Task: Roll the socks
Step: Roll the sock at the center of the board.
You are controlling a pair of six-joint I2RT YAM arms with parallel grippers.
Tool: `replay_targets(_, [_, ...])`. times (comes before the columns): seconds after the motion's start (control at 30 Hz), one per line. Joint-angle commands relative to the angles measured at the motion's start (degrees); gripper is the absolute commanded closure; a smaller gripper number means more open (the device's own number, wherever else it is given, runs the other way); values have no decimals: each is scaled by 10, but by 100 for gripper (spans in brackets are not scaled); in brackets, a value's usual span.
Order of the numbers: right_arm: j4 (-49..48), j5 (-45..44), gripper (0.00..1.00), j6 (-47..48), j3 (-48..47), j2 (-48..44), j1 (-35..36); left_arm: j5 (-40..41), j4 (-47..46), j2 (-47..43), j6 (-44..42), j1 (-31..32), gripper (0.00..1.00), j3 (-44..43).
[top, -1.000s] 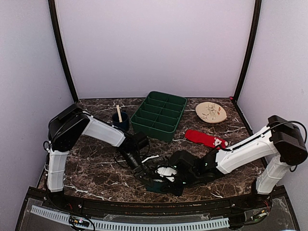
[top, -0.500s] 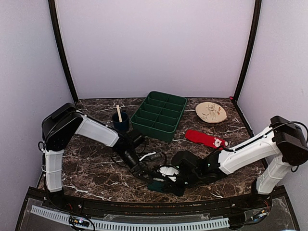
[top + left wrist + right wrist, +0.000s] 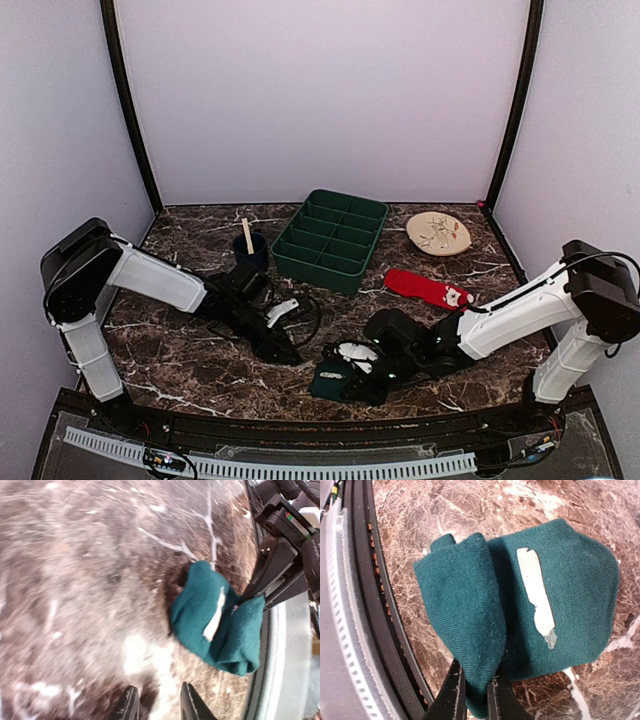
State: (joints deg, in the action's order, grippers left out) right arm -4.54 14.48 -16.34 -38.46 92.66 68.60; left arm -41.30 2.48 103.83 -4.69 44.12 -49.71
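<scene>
The dark teal sock (image 3: pixel 332 381) lies folded into a bundle near the table's front edge, with a white label on top (image 3: pixel 536 597). My right gripper (image 3: pixel 476 690) is shut on a fold at the near end of the teal sock (image 3: pixel 470 610). My left gripper (image 3: pixel 157 700) is open with nothing between its fingers, a short way left of the teal sock (image 3: pixel 215 620), low over the marble. In the top view the left gripper (image 3: pixel 285 355) sits apart from the bundle. The red sock (image 3: pixel 428 289) with white patches lies flat at the right, untouched.
A green compartment tray (image 3: pixel 333 240) stands at the back middle. A dark cup with a wooden stick (image 3: pixel 250 250) is to its left and a beige plate (image 3: pixel 438 233) to its right. The black front rail (image 3: pixel 375 610) runs close beside the teal sock.
My left arm has drawn back to the left, away from the teal sock, with its jaws parting. My right gripper stays shut on the sock, shifted slightly right.
</scene>
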Motion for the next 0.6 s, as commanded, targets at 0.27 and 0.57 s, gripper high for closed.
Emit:
replay_targets(0.27, [22, 190, 100, -46, -42, 50, -72, 86, -237, -159, 27, 23, 66, 167])
replay_targets(0.57, [48, 294, 100, -74, -78, 92, -113, 130, -224, -180, -49, 106, 65, 168])
